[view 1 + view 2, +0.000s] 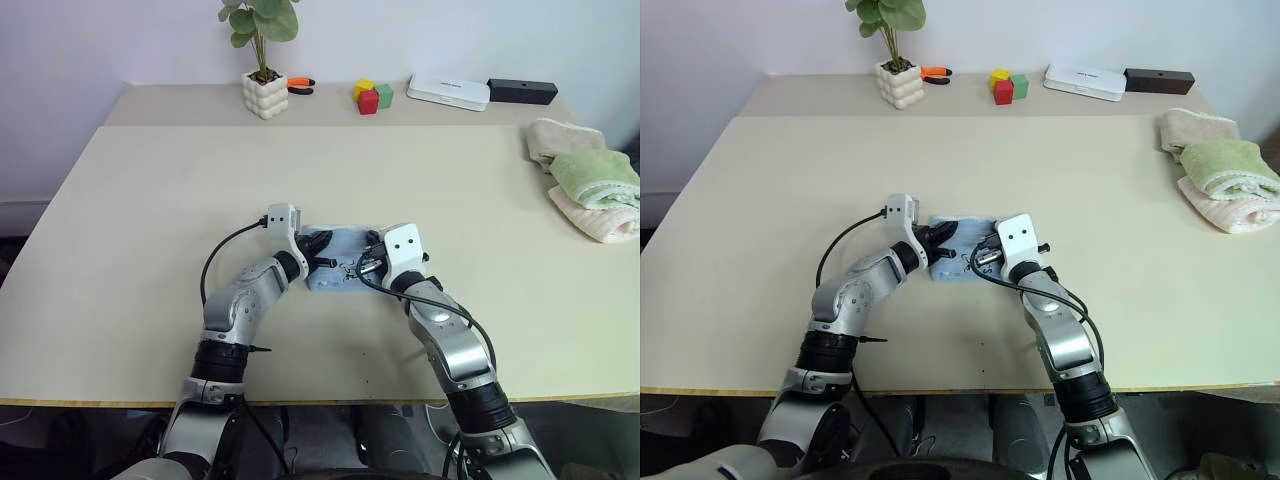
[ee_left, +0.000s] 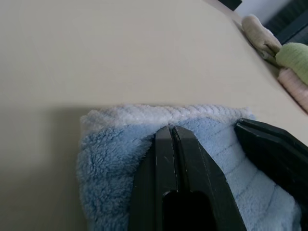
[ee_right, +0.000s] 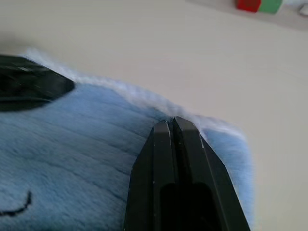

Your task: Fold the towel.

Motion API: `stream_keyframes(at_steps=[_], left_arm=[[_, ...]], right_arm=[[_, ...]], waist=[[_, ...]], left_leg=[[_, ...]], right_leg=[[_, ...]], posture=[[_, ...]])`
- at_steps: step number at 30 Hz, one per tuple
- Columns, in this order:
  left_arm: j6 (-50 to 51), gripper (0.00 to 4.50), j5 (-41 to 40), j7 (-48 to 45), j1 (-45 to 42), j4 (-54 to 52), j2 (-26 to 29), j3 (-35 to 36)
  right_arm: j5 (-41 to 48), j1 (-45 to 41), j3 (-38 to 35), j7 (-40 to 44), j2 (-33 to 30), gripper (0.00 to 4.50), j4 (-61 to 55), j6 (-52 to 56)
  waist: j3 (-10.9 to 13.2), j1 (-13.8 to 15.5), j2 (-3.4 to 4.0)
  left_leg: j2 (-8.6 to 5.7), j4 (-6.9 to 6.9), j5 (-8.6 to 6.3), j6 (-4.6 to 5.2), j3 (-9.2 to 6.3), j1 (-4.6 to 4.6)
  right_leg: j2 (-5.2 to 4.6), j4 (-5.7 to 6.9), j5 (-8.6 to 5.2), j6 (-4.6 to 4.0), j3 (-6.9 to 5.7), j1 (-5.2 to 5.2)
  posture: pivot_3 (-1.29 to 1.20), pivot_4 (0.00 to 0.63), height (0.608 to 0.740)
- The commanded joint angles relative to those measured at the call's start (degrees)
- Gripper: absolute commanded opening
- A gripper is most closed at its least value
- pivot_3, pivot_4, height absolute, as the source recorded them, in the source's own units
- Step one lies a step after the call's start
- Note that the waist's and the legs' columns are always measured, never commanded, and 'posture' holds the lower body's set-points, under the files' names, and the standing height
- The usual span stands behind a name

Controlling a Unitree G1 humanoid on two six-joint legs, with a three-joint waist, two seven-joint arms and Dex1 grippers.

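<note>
left gripper (image 2: 171, 132), right gripper (image 3: 172, 124): black tapered jaws fully closed, empty | towel (image 2: 115, 144): fluffy blue terry, folded

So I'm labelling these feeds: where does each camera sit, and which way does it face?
Left and right eye views: on the head, looking forward and down at the table; both arms show.
Left wrist view: along the shut left gripper, on the towel.
Right wrist view: along the shut right gripper, on the same towel.

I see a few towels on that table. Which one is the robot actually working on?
The light blue towel in the middle of the table, under both grippers. The beige, green and pink towels sit piled at the table's right edge, untouched.
</note>
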Motion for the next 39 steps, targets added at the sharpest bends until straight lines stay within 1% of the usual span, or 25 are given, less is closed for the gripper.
stream_keyframes(at_steps=[1,2,3,5,7,9,10,11,14,16,18,20,24,27,29,32,36,39], left_arm=[[-1.3,0.25,1.4,-1.1,0.7,-2.0,1.5,0.4],[-1.5,0.56,1.5,-1.3,0.7,-2.1,1.6,0.6],[-1.0,0.87,0.7,-2.1,0.6,-2.5,1.9,1.1],[-2.0,1.76,1.1,-3.2,0.3,-3.1,2.9,1.3],[-2.1,2.8,1.0,-3.9,0.1,-3.5,3.6,1.7],[-2.0,3.74,0.4,-5.3,0.0,-4.9,5.1,2.2],[-2.2,4.28,0.3,-6.4,0.0,-6.0,6.2,2.3],[-2.5,4.49,-0.5,-8.2,0.2,-7.3,7.1,2.4],[-1.8,4.49,-4.2,-14.0,1.4,-12.0,9.9,3.2],[-1.5,4.49,-6.8,-17.5,2.1,-13.5,12.1,4.9],[-2.5,4.49,-7.5,-21.2,3.1,-14.4,14.6,5.4],[-3.7,4.49,-7.8,-25.4,4.4,-14.8,17.6,5.7],[-8.3,4.49,-7.1,-34.6,7.1,-15.7,24.6,6.4],[-8.9,4.49,-8.8,-39.7,8.2,-15.1,28.8,8.4],[-9.9,4.49,-8.7,-43.9,9.3,-14.7,32.4,9.2],[-9.0,4.49,-9.1,-46.9,10.1,-14.0,36.1,9.9],[-8.8,4.49,-9.7,-47.8,10.4,-14.2,38.1,11.3],[-8.3,4.49,-10.1,-46.9,10.6,-15.2,37.8,11.5]], right_arm=[[0.3,0.7,-3.2,0.9,-0.8,0.6,1.5,-1.3],[0.6,0.6,-3.5,1.3,-0.7,0.87,1.5,-1.6],[0.7,0.4,-4.0,1.4,-0.6,1.32,1.5,-1.6],[1.2,-0.5,-5.1,2.1,-0.6,2.24,1.3,-1.4],[1.3,-1.0,-6.0,2.7,-0.8,3.29,1.0,-1.4],[1.4,-2.1,-7.5,3.2,-1.7,4.26,0.3,-0.7],[1.8,-2.8,-8.4,3.7,-2.4,4.5,-0.2,0.1],[3.1,-3.5,-9.6,4.4,-2.7,4.5,-0.6,1.4],[10.0,-5.8,-12.9,10.5,-4.7,4.5,-2.5,6.7],[18.0,-8.3,-18.0,12.9,-5.8,4.5,-3.5,15.2],[25.0,-10.2,-21.9,14.9,-7.1,4.5,-4.6,23.6],[28.5,-10.7,-21.7,17.6,-10.3,4.5,-6.4,30.9],[37.6,-11.0,-23.2,19.6,-12.9,4.5,-10.2,44.1],[37.2,-10.5,-21.1,18.7,-14.5,4.5,-10.2,48.1],[35.7,-10.1,-19.3,17.6,-14.5,4.5,-9.7,48.7],[34.9,-9.9,-17.3,17.1,-14.0,4.5,-10.0,49.3],[31.6,-9.9,-14.4,16.0,-14.0,4.5,-9.3,46.6],[32.5,-10.6,-15.1,15.7,-12.7,4.5,-8.0,48.3]], waist=[[0.0,0.0,0.0],[0.0,0.0,0.0],[0.0,0.0,0.0],[0.0,0.0,0.0],[0.0,-0.2,0.0],[0.0,-0.3,0.01],[0.0,-0.4,0.02],[0.0,-0.4,0.02],[0.0,-0.4,0.02],[0.0,-0.2,0.03],[0.1,-0.1,0.03],[0.1,-0.1,0.04],[0.1,-0.5,0.04],[0.1,-1.0,0.04],[0.1,-1.2,0.04],[0.1,-1.4,0.05],[0.1,-1.4,0.03],[0.1,-1.4,0.03]], left_leg=[[0.0,0.0,0.0,0.0,0.0,0.01],[0.0,0.0,0.0,0.0,0.0,0.0],[0.0,0.01,0.0,0.0,0.0,0.0],[0.0,0.01,0.0,0.0,0.0,0.0],[0.0,-0.01,0.0,0.0,0.0,0.03],[0.01,-0.02,0.0,0.0,0.0,0.04],[0.01,-0.02,0.0,0.0,0.0,0.03],[0.01,-0.02,0.0,0.0,0.0,0.01],[0.01,-0.02,0.0,0.0,0.0,-0.01],[0.01,-0.02,0.0,0.0,0.0,-0.03],[0.01,-0.02,0.0,0.0,0.0,-0.03],[0.01,-0.03,0.0,0.01,0.0,-0.02],[0.04,-0.1,-0.03,0.05,0.0,-0.02],[0.04,-0.09,-0.03,0.06,0.01,-0.04],[0.04,-0.07,-0.03,0.06,0.02,-0.07],[0.04,-0.1,-0.04,0.07,0.03,-0.08],[0.04,-0.09,-0.04,0.07,0.03,-0.12],[0.05,-0.1,-0.04,0.07,0.03,-0.11]], right_leg=[[0.0,0.0,0.0,0.0,0.0,0.0],[0.0,0.0,0.0,0.0,0.0,0.0],[-0.01,-0.01,0.0,0.0,0.0,0.01],[-0.01,0.0,0.0,0.0,0.0,0.02],[0.0,0.02,0.0,0.0,0.0,0.01],[0.01,0.04,0.0,0.0,0.0,0.0],[0.01,0.04,0.0,0.0,0.01,-0.01],[0.01,0.06,0.0,0.0,0.01,-0.03],[0.0,0.05,0.0,0.0,0.0,-0.05],[-0.01,0.04,0.0,0.0,0.0,-0.05],[-0.01,0.05,0.0,0.0,0.0,-0.05],[-0.01,0.04,-0.01,-0.01,0.0,-0.04],[0.02,0.06,-0.04,-0.07,0.0,-0.11],[0.01,0.06,-0.13,-0.23,0.01,-0.13],[0.0,0.04,-0.13,-0.24,0.0,-0.13],[0.0,0.05,-0.13,-0.24,0.01,-0.18],[-0.01,0.05,-0.13,-0.24,0.01,-0.21],[0.0,0.05,-0.13,-0.23,0.01,-0.21]], posture=[[0.0,0.15,0.74],[0.0,0.15,0.74],[0.0,0.15,0.74],[0.0,0.15,0.74],[0.0,0.15,0.74],[0.0,0.15,0.74],[0.0,0.15,0.74],[0.0,0.15,0.74],[0.0,0.15,0.74],[0.0,0.15,0.74],[0.0,0.15,0.74],[0.0,0.15,0.74],[0.0,0.15,0.74],[0.0,0.15,0.74],[0.0,0.15,0.74],[0.0,0.15,0.74],[0.0,0.15,0.74],[0.0,0.15,0.74]])
